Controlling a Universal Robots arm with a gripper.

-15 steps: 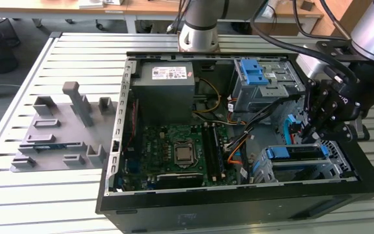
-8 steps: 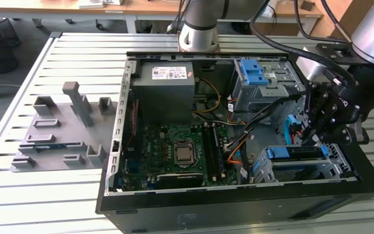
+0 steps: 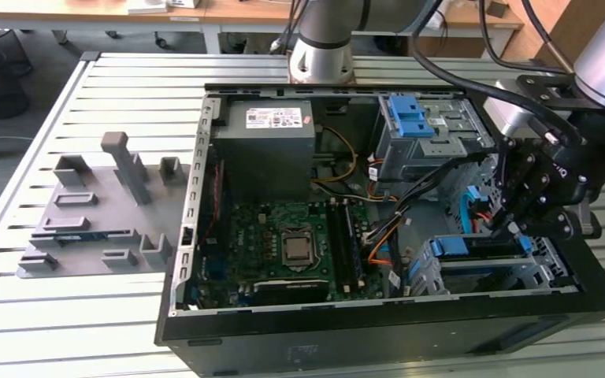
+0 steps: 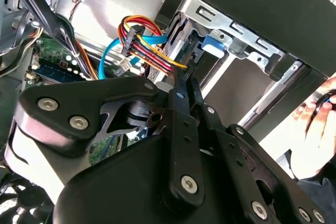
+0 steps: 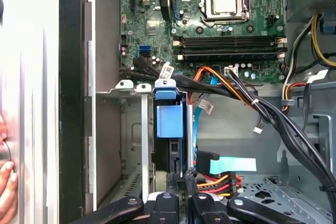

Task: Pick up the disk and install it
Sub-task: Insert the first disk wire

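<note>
The flat silver metal disk with its blue plastic carrier frame [image 5: 169,129] stands on edge in the grey metal drive bay [image 3: 513,272] at the open black computer case's [image 3: 387,331] corner, on the exterior view's right. The black gripper [image 5: 181,179] is closed, its fingers pinched together at the disk's end. Bundled cables [image 5: 252,103] crowd one side; the bay's slot beside it lies open.

A person's hand [image 4: 317,129] is cut off by the second wrist view's edge.
</note>
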